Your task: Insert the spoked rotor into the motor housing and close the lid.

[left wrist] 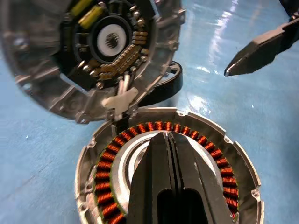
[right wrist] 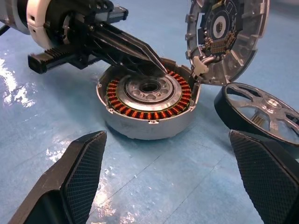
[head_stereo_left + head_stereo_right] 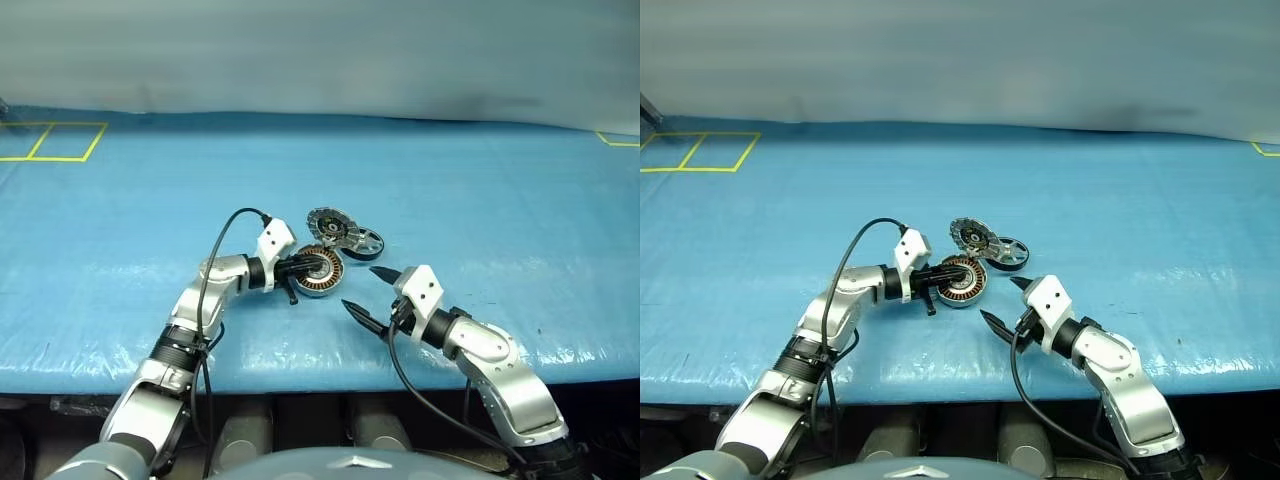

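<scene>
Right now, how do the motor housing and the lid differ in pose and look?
The motor housing sits flat on the blue table, open face up; the lid stands tilted on edge beside it. The housing shows a ring of copper windings; the lid's inner face shows a dark centre with small components. The shut left claw rests over the housing, not the lid. Both are round grey metal.

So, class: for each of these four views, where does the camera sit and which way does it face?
Left and right eye: on the head, looking down over both arms at the blue table.
Left wrist: along the shut left gripper over the motor housing.
Right wrist: between the open right gripper's fingers.
All share housing, lid and spoked rotor.
</scene>
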Robot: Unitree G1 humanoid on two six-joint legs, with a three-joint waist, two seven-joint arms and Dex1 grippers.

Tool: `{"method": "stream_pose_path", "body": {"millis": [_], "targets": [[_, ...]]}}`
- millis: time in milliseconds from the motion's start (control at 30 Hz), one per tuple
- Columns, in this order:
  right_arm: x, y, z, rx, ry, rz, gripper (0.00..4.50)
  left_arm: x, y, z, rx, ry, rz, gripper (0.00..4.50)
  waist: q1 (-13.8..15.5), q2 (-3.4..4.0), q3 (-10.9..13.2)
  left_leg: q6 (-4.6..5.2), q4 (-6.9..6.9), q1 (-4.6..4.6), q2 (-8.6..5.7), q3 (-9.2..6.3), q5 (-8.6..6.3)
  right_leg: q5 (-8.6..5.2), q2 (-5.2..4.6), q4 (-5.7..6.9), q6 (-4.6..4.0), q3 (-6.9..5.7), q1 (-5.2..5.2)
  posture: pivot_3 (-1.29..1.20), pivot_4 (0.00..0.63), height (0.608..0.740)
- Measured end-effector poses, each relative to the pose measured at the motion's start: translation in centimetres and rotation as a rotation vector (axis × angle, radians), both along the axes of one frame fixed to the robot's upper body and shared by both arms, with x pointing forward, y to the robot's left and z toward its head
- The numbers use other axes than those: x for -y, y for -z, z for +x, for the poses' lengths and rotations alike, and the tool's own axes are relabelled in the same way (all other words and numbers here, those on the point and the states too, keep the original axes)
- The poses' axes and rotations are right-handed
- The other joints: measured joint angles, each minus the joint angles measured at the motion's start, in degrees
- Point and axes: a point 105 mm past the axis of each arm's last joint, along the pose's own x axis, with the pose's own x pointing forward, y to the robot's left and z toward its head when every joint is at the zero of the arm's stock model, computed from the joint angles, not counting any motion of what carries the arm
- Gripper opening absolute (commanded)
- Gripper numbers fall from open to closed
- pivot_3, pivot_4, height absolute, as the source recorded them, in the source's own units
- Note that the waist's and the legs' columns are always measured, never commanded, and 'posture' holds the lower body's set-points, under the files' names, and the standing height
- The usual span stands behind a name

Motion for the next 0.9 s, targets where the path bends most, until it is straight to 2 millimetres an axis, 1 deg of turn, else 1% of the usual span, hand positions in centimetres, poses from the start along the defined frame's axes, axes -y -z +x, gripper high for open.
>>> {"method": "stream_pose_path", "body": {"millis": [133, 200, 300, 433, 533, 633, 733, 900], "targets": [[0.0, -0.2, 0.4, 0.008, 0.001, 0.001, 4.5, -1.5, -2.5, 0.5, 0.051, -0.069, -0.068, 0.03, 0.27, 0.0, 0.0, 0.0, 0.0, 0.0, -0.02, 0.01, 0.0, 0.0, -0.02, -0.03, 0.0, 0.01, 0.02, 0.0, 0.15, 0.74], [0.0, -0.3, 0.5, 0.015, 0.001, 0.001, 4.5, -2.2, -2.7, 0.6, 0.053, -0.101, -0.073, 0.03, 0.31, 0.0, 0.0, 0.0, 0.0, 0.0, -0.02, 0.01, 0.0, 0.0, -0.01, -0.03, 0.0, 0.01, 0.02, 0.0, 0.15, 0.74], [0.0, -0.7, 1.0, 0.032, 0.014, -0.007, 4.5, -3.0, -1.6, 0.1, 0.018, -0.132, -0.061, 0.03, 0.26, 0.0, 0.0, 0.0, 0.0, 0.0, -0.02, 0.02, 0.0, 0.0, -0.01, -0.03, 0.0, 0.01, 0.01, 0.0, 0.15, 0.74], [1.0, -0.6, 2.5, 0.041, 0.078, -0.061, 4.5, -3.3, 0.2, -1.0, -0.028, -0.135, -0.032, 0.03, 0.31, -0.01, 0.0, -0.01, 0.01, 0.0, -0.02, 0.03, 0.0, 0.0, -0.01, -0.02, -0.01, 0.02, 0.01, 0.0, 0.15, 0.74], [1.3, -0.6, 3.4, 0.04, 0.098, -0.109, 4.5, -3.4, 1.3, -1.7, -0.051, -0.138, -0.002, 0.03, 0.35, 0.0, 0.0, -0.01, 0.0, 0.0, -0.02, 0.04, 0.0, 0.0, -0.01, -0.02, -0.01, 0.02, -0.01, 0.0, 0.15, 0.74], [1.2, -0.7, 4.2, 0.056, 0.081, -0.196, 4.5, -3.4, 1.4, -1.9, -0.047, -0.143, -0.001, 0.03, 0.39, 0.0, 0.0, -0.01, 0.01, 0.0, -0.02, 0.04, 0.0, 0.0, -0.02, -0.02, -0.01, 0.03, -0.01, 0.0, 0.15, 0.74], [0.9, -1.2, 4.8, 0.084, 0.038, -0.283, 4.5, -3.3, 1.4, -2.2, -0.043, -0.145, -0.003, 0.03, 0.39, 0.0, 0.0, -0.01, -0.01, -0.02, -0.03, 0.05, 0.0, 0.0, -0.03, -0.04, -0.02, 0.03, -0.02, 0.0, 0.15, 0.74], [1.0, -2.4, 5.9, 0.138, -0.031, -0.427, 4.5, -3.2, 1.5, -2.3, -0.037, -0.16, -0.009, 0.03, 0.4, 0.0, 0.0, 0.0, -0.01, -0.01, -0.03, 0.04, 0.0, 0.0, -0.03, -0.05, -0.02, 0.02, -0.01, 0.0, 0.15, 0.74]]}}
